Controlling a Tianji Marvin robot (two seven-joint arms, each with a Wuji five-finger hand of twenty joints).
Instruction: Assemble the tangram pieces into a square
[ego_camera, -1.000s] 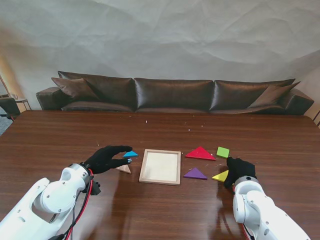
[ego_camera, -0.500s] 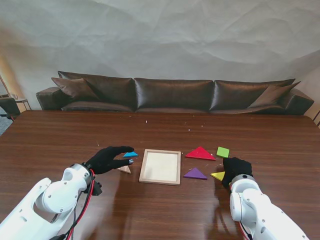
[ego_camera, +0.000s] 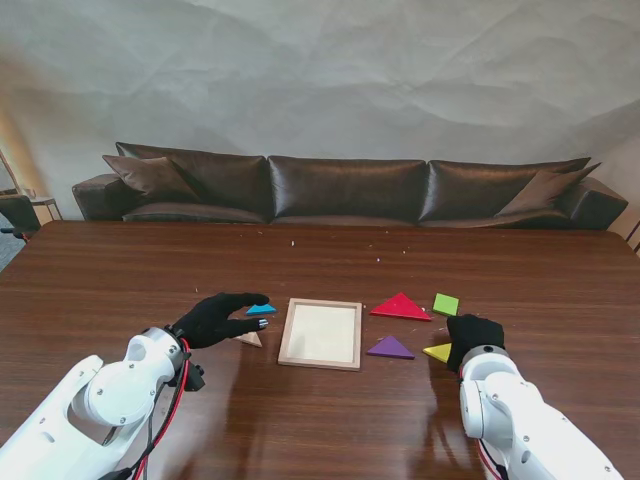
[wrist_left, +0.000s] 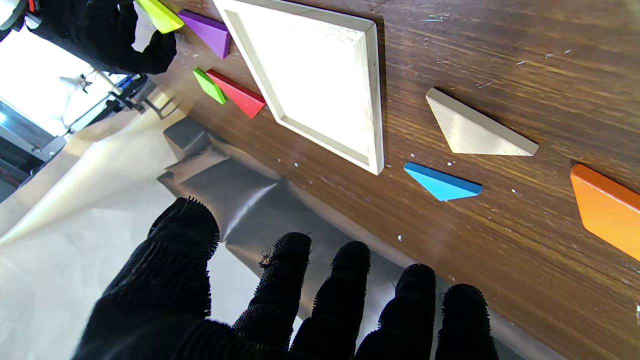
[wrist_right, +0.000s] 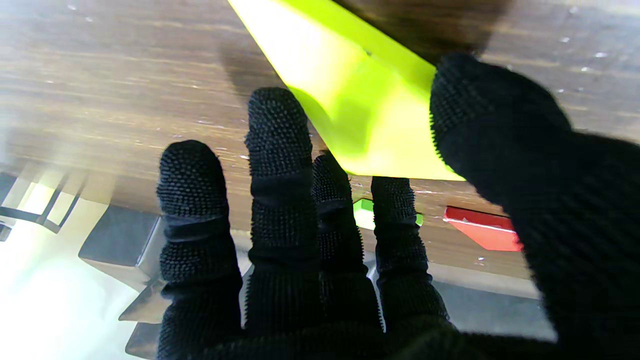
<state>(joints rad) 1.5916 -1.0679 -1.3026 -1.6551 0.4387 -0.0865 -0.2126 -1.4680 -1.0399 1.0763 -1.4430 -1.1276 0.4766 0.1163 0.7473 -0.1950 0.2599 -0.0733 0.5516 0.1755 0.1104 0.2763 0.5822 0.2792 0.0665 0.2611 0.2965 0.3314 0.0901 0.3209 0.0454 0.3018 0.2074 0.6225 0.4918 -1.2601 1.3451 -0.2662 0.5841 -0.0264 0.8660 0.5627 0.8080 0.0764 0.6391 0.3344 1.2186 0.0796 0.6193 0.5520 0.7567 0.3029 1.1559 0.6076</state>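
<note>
A shallow wooden square tray (ego_camera: 320, 333) (wrist_left: 310, 75) lies in the middle of the table with nothing in it. To its left lie a blue triangle (ego_camera: 261, 309) (wrist_left: 442, 182), a plain wooden triangle (ego_camera: 248, 339) (wrist_left: 475, 132) and an orange piece (wrist_left: 607, 210). My left hand (ego_camera: 215, 318) hovers beside the blue triangle, open, with its fingers (wrist_left: 350, 280) spread. To the tray's right lie a red triangle (ego_camera: 401, 307), a green square (ego_camera: 446, 304) and a purple triangle (ego_camera: 390, 348). My right hand (ego_camera: 470, 338) has thumb (wrist_right: 500, 115) and fingers (wrist_right: 280, 130) against opposite edges of the yellow triangle (ego_camera: 437, 352) (wrist_right: 360, 100), which lies flat.
A dark leather sofa (ego_camera: 350, 188) runs along the table's far edge. Small crumbs speckle the brown table top (ego_camera: 150, 270). Bare table stretches beyond the pieces on both sides.
My right hand has closed over more of the yellow triangle. My left hand has barely moved, and the blue triangle lies where it was.
</note>
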